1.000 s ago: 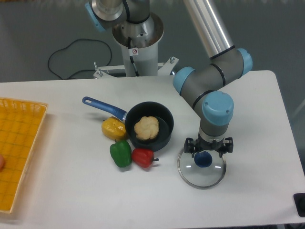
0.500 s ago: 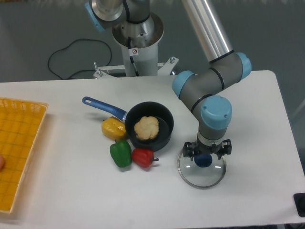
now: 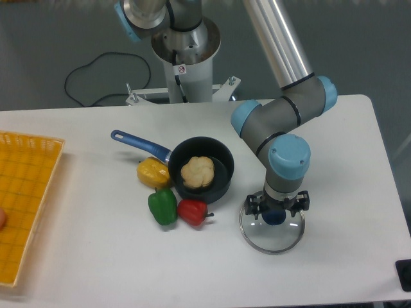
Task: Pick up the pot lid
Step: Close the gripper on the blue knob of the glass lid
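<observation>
Grip the glass lid (image 3: 272, 241) by its blue knob (image 3: 274, 218); claw (image 3: 277, 205) is spread. Expect rigid, slippery, breakable glass: lift level

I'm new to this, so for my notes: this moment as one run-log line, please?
goal: pick up pot lid; gripper: open, over blue knob; lid: on table; grip: knob not held
</observation>
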